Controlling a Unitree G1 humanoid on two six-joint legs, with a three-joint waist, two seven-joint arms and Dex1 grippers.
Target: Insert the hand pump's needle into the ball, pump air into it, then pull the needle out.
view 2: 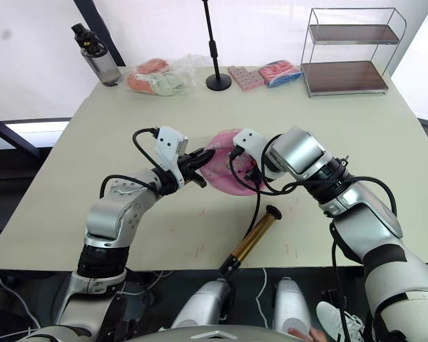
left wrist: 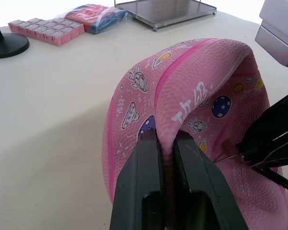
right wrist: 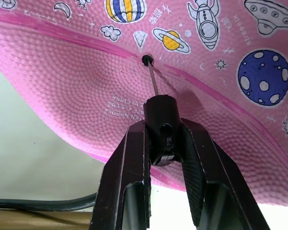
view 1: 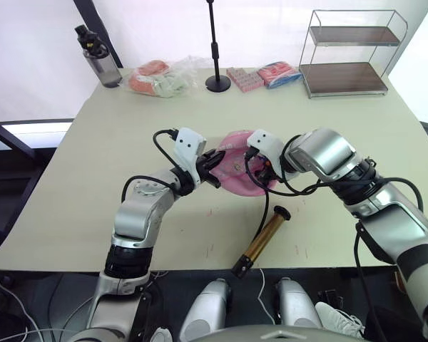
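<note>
beige bench (view 1: 128, 135) | flat pink ball (view 1: 237, 171) pinched on edge by left claw (left wrist: 165, 143) | right claw (right wrist: 164, 139) clamped on needle (right wrist: 153, 79) base, tip at valve, axis straight ahead | hand pump (view 1: 264, 241) lying near front edge

Head stereo pair looking down over table (view 1: 93, 178), wrist cameras close on ball (left wrist: 192, 96), probably overlapping there.

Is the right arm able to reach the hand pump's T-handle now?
Probably not yet: the right tool is shut on the needle at the ball. The hand pump lies free on the table, nothing blocking it.
</note>
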